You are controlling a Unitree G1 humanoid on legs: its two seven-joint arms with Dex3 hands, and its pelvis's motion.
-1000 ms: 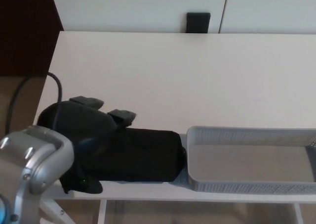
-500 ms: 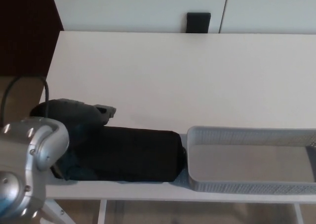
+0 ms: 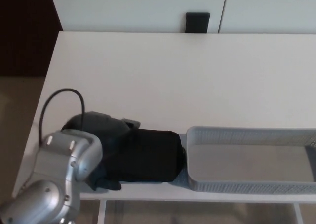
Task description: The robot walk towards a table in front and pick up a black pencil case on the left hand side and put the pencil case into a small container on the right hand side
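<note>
Left hand (image 3: 106, 135) lies over the left end of the black pencil case (image 3: 148, 156), fingers curled around it in a grip. That case rests flat near the front edge of the white table (image 3: 173, 75). Its right end touches the grey mesh tray (image 3: 247, 159) at three o'clock. At nine o'clock sits the silver forearm (image 3: 61, 174), a black cable (image 3: 57, 103) looping above it.

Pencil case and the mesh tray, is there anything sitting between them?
Nothing. In the head view the black pencil case lies right beside the mesh tray's left rim, with barely any gap.
</note>
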